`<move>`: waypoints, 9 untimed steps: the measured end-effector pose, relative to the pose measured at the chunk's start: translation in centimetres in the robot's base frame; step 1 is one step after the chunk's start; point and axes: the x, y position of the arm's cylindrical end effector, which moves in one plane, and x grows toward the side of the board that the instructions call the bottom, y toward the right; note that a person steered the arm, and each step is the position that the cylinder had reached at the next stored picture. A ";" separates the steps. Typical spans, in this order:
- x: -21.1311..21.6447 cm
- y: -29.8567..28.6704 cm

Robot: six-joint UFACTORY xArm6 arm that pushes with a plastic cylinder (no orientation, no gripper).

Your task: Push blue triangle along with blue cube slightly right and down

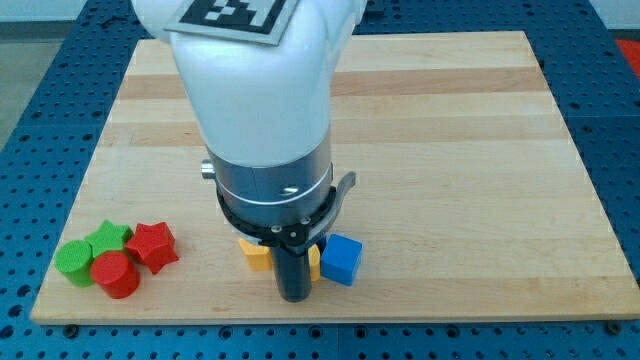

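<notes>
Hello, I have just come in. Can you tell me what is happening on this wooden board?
My arm hangs over the wooden board near the view's bottom edge. My tip sits just left of the blue cube, with yellow blocks close around the rod. The blue triangle is barely visible; the arm hides most of it. At the view's bottom left lie a green star, a green cylinder, a red star and a red cylinder, bunched together.

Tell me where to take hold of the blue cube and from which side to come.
I can only push, not grip. Press my tip on the upper-left side of the blue cube, probably coming from the view's top left; that drives it right and down. My tip stands at its lower left, beside a yellow block. The blue triangle barely shows.
</notes>
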 end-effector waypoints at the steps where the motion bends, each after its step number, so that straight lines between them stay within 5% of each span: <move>1: 1.1 2.0; 3: 0.5 10.3; 5: -7.4 11.9; 9: -9.3 -2.0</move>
